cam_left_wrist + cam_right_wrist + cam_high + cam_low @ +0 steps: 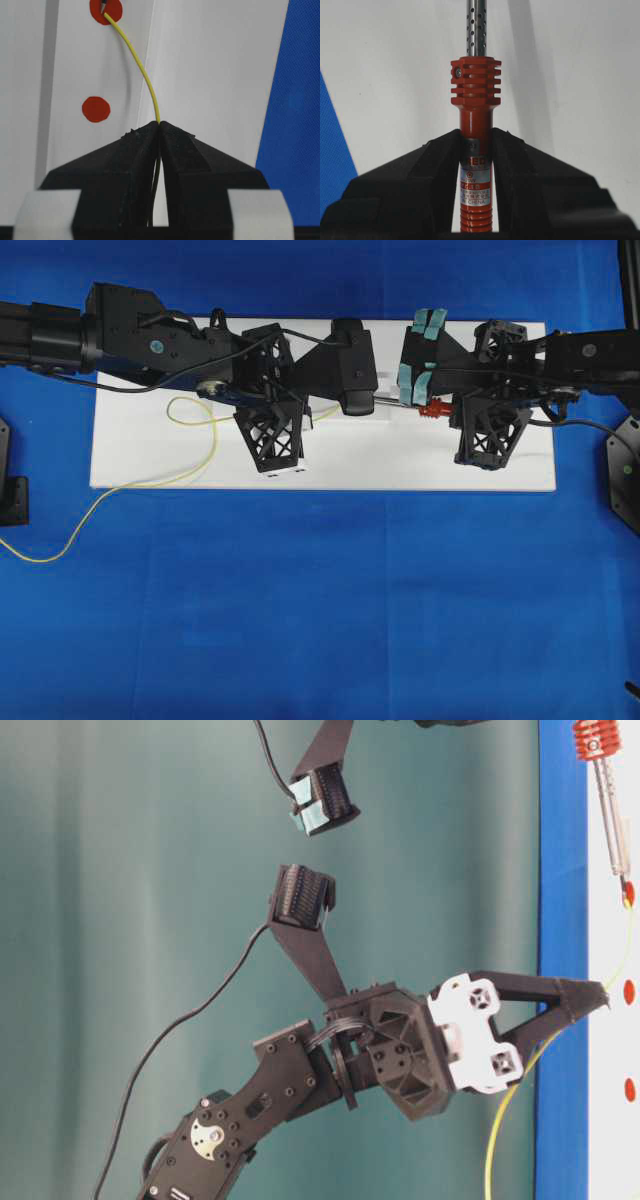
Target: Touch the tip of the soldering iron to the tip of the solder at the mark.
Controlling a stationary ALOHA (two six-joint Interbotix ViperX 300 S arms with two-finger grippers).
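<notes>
Our left gripper (159, 125) pinches the solder (142, 70), our right gripper (476, 132) clamps the iron (476, 85); tips meet (on a red mark (112, 11)).

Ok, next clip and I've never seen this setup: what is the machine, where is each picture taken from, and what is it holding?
Two black robot arms work over a white board on blue cloth. One picture looks straight down, one from table level, one from each wrist. The left gripper is shut on a thin yellow solder wire; the right gripper is shut on a red-bodied soldering iron with a silver shaft. In the left wrist view, the wire's end and the iron's tip meet on a red dot; another red dot lies bare.
</notes>
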